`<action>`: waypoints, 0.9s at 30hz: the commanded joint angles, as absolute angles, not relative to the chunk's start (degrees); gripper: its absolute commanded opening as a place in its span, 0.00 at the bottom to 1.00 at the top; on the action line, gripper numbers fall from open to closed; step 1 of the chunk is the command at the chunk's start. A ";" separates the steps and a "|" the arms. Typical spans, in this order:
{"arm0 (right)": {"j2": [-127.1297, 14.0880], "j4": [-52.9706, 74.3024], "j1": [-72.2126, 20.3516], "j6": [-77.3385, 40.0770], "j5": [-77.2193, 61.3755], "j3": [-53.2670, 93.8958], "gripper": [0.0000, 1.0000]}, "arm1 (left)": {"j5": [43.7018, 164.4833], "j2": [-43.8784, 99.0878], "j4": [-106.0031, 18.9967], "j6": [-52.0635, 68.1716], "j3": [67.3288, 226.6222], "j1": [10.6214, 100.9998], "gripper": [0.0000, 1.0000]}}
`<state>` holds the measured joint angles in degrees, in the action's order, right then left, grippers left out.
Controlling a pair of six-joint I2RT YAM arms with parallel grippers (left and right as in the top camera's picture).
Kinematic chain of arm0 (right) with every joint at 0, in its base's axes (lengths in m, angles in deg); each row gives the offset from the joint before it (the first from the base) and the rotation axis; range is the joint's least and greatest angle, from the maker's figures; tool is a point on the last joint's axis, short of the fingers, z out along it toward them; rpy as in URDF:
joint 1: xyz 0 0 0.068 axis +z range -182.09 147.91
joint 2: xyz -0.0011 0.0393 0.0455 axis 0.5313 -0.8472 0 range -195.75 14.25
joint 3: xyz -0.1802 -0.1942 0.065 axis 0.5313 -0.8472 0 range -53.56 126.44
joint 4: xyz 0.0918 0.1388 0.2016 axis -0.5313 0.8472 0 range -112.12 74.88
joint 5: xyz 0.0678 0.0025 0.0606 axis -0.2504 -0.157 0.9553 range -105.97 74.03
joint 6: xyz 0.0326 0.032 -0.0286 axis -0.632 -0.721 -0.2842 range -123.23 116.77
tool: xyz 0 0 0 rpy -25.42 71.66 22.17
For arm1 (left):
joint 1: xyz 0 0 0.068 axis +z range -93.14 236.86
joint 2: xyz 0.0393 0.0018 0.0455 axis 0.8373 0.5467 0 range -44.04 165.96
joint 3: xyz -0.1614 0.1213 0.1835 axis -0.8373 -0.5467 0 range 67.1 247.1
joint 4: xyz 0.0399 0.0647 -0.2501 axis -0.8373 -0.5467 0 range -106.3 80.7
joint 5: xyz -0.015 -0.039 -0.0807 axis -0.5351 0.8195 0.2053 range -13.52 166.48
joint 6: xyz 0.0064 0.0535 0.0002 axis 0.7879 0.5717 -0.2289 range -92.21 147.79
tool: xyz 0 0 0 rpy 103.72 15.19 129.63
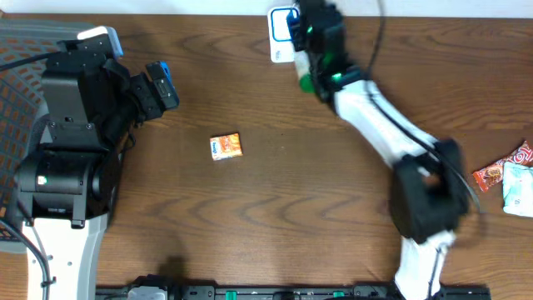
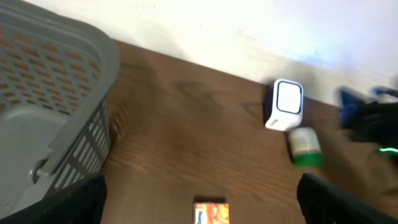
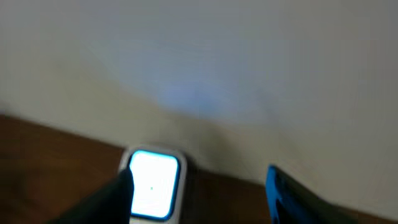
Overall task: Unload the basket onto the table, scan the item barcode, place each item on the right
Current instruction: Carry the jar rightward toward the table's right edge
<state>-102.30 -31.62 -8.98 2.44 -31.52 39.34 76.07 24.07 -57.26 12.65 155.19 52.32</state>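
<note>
Brown wooden table [image 1: 275,217] under both arms. Grey slotted basket [image 2: 56,93] to left of left gripper [image 1: 169,86], close by. Left arm [image 1: 67,150] raised over table's left side, fingers [image 2: 81,199] spread fully wide, nothing between them. Right arm [image 1: 391,133] stretched to table's far edge; right gripper [image 1: 300,27] with jaws parted, holding nothing, blurred. White barcode scanner [image 2: 285,104] with blue-lit window, upright, straight ahead of right gripper's fingertips, by the wall. Small item with green end [image 2: 305,147] lying on table just beside scanner, close to right gripper, not gripped. Orange packet [image 1: 226,147] flat on table ahead of left gripper, apart from it. Snack packets [image 1: 504,177] well behind right gripper, beside right arm's base.
</note>
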 commanded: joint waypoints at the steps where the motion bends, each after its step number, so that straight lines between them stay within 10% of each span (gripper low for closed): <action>1: -92.31 -19.57 -9.70 -4.58 -32.63 40.04 0.60 | 75.37 24.12 -57.26 13.16 155.83 52.61 0.98; 6: -86.34 1.48 -11.67 -11.92 -27.84 40.04 0.65 | 75.35 24.12 -57.26 13.16 155.83 52.61 0.98; 11: -90.34 14.33 -12.26 -15.57 -22.90 39.38 0.99 | 75.35 24.12 -57.26 13.16 155.83 52.61 0.98; 27: -108.42 16.45 -11.67 -48.90 -24.94 39.38 0.99 | 75.35 24.12 -57.26 13.16 155.83 52.61 0.98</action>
<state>-107.33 16.91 -11.97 -40.44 -23.56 39.52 76.09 24.10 -57.28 12.65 155.19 52.32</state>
